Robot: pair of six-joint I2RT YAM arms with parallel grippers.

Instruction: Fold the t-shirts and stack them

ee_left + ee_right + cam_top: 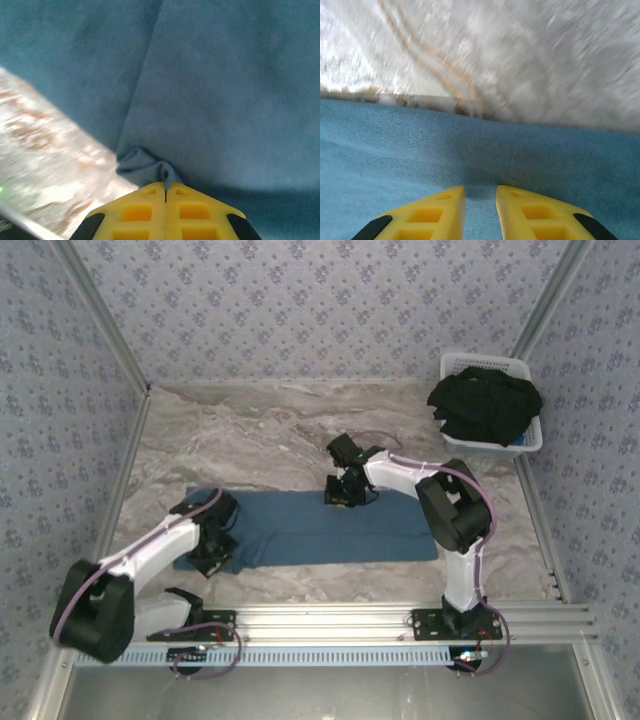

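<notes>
Here's the left gripper (165, 186), clamped tight on a bunched fold of the teal-blue t-shirt (320, 530) at its left end, flat on the marble table (260, 430). The right gripper (480, 195) hangs over the shirt's far edge, jaws slightly apart. The black t-shirts (485, 405) are heaped in the white basket (485, 360), far right.

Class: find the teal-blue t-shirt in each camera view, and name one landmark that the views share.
Top external: teal-blue t-shirt, a flat band across the near middle.
Left wrist: top and right, bunched at the left gripper.
Right wrist: lower half.
Shared landmark: the marble tabletop.
</notes>
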